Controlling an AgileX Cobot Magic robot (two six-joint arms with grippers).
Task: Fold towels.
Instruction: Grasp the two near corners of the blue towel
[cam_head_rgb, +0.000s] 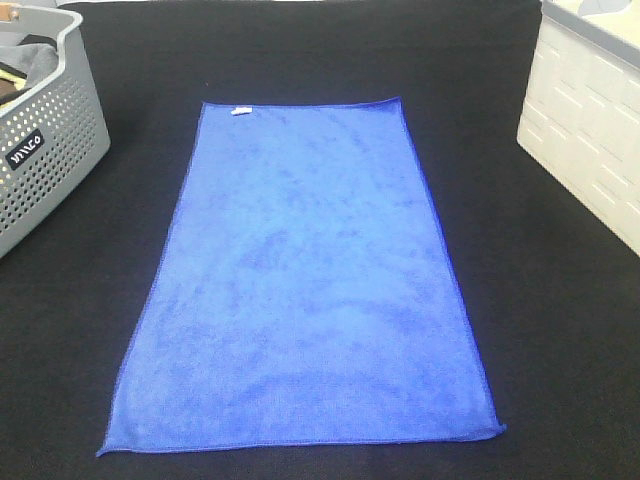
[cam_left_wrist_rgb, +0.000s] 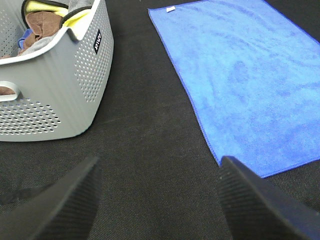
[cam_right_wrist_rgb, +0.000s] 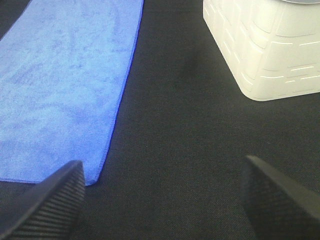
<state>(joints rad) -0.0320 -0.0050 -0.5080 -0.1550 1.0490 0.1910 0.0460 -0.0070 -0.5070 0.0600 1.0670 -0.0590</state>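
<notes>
A blue towel (cam_head_rgb: 310, 280) lies flat and unfolded on the black table, long side running front to back, with a small white tag (cam_head_rgb: 239, 111) at its far left corner. It also shows in the left wrist view (cam_left_wrist_rgb: 250, 80) and in the right wrist view (cam_right_wrist_rgb: 60, 85). My left gripper (cam_left_wrist_rgb: 157, 200) is open and empty over the black cloth, beside the towel's near left corner. My right gripper (cam_right_wrist_rgb: 162, 200) is open and empty beside the towel's near right corner. Neither gripper shows in the high view.
A grey perforated basket (cam_head_rgb: 45, 140) holding more towels (cam_left_wrist_rgb: 45, 22) stands at the far left. A white bin (cam_head_rgb: 585, 120) stands at the far right; it also shows in the right wrist view (cam_right_wrist_rgb: 265, 45). Black cloth (cam_head_rgb: 560, 330) covers the table.
</notes>
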